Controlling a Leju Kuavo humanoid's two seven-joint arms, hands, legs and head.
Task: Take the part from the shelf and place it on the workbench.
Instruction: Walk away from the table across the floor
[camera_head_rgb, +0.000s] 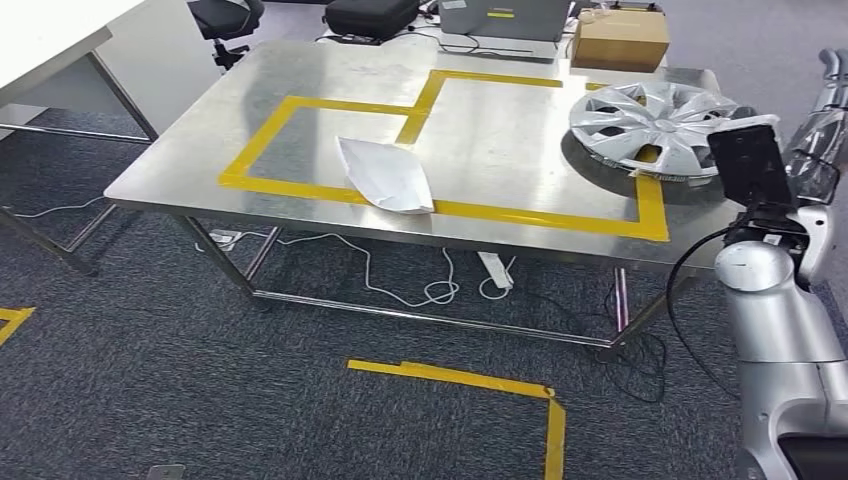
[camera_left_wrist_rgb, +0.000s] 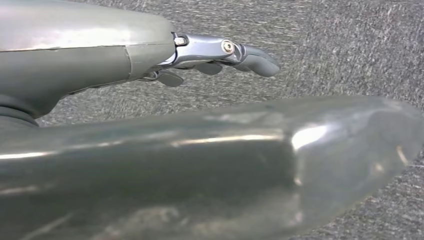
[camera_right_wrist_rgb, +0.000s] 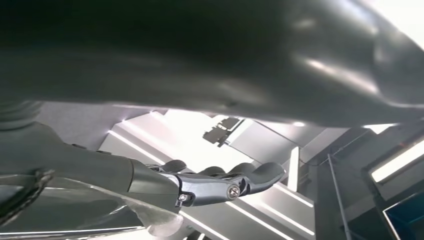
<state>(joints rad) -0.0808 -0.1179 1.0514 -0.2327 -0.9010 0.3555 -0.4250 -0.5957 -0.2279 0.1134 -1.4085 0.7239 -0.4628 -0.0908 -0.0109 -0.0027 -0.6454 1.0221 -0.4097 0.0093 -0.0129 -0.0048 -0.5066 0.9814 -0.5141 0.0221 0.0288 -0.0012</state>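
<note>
Where the black wrist box (camera_head_rgb: 750, 163) of the right arm crosses it, the wheel cover's (camera_head_rgb: 645, 122) near-right rim is hidden. The picture's edge cuts off the right robot hand (camera_head_rgb: 832, 100) in the head view, and it is hard to make out there.

Item: wheel cover, silver-grey, round, with spokes and dark openings about a small centre. It lies flat and face up on the steel tabletop (camera_head_rgb: 500, 150), at the right end of the yellow tape outline (camera_head_rgb: 450, 210), its rim overlapping the tape. Being round, it has no long axis and points no way.

Item: white sheet-like piece (camera_head_rgb: 385, 175), inside the tape outline at its near strip, its tip just over that strip.

Item: cardboard box (camera_head_rgb: 620, 40), beyond the outline's far side.

Right robot hand (camera_right_wrist_rgb: 200, 182): fingers stretched out, well apart from the thumb, ceiling lights showing between them, nothing in its grasp.

Left robot hand (camera_left_wrist_rgb: 100, 60): fingers extended over grey carpet (camera_left_wrist_rgb: 350, 45), thumb apart from them, empty.
</note>
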